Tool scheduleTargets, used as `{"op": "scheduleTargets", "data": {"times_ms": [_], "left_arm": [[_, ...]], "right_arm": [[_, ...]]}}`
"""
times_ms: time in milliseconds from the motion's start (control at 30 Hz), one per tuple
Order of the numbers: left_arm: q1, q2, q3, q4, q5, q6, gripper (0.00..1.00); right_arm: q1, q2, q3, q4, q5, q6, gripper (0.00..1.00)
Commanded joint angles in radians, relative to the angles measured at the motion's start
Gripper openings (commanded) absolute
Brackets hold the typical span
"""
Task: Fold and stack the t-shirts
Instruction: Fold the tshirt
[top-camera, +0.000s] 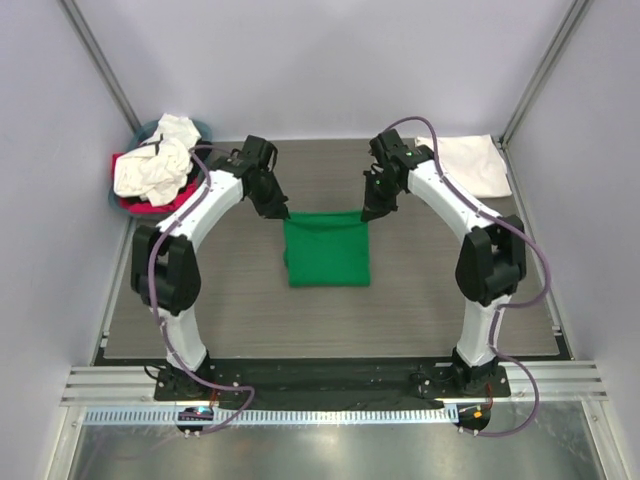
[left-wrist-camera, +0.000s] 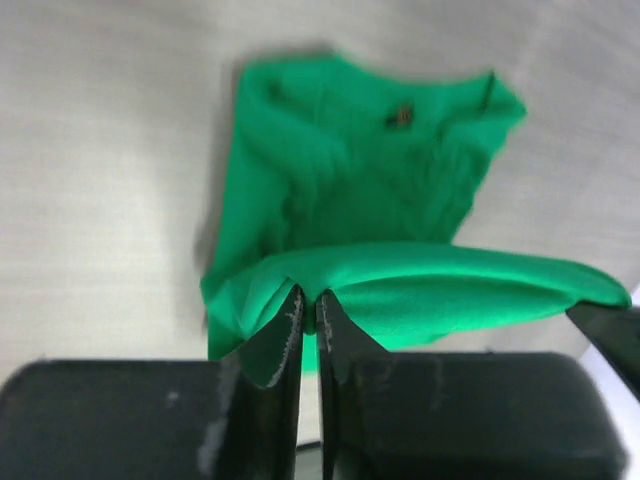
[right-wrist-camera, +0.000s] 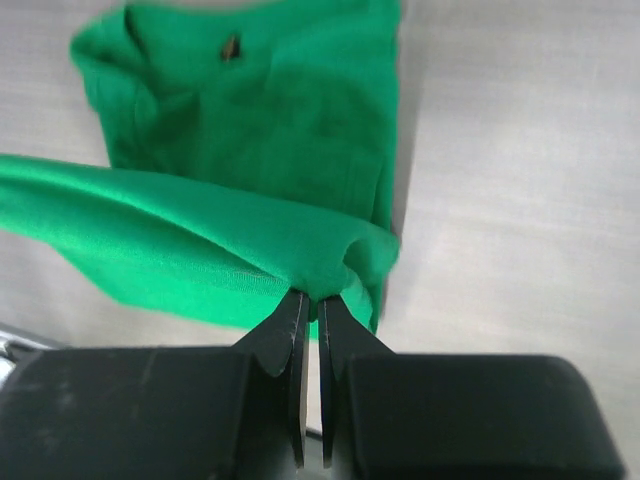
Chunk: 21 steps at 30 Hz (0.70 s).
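The green t-shirt (top-camera: 327, 250) is in the middle of the table (top-camera: 430, 300), between the two arms. Its far edge is raised from the surface. The left gripper (top-camera: 277, 212) holds this edge at the left corner and the right gripper (top-camera: 368, 212) holds it at the right corner.

In the left wrist view the two fingers are pressed nearly together, and a thin fold of green cloth is pinched between their tips. The right wrist view shows the same for the other gripper. The raised edge stretches between the two grippers as a band of cloth. Under it, the rest of the shirt lies on the table, with the neck opening and a small dark label (left-wrist-camera: 401, 115) showing.

At the far left corner stands a round grey-blue basket (top-camera: 148, 130). A crumpled white t-shirt (top-camera: 155, 165) fills its top, and some pink-red cloth (top-camera: 130, 203) hangs at its side. This is perhaps another shirt, but it is too bunched to be sure. A folded white t-shirt (top-camera: 475, 162) lies at the far right corner, well apart from the green one.
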Motion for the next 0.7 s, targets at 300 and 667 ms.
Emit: {"op": "scheduleTargets", "data": {"times_ms": [300, 667], "left_arm": [[0.145, 0.514, 0.681, -0.357, 0.072, 0.159, 0.55], [-0.055, -0.003, 0.082, -0.001, 0.048, 0.032, 0.47]], "right_arm": [[-0.081, 0.379, 0.581, -0.117, -0.033, -0.048, 0.70], [0.025, -0.095, -0.231, 0.354, -0.258, 0.108, 0.55]]}}
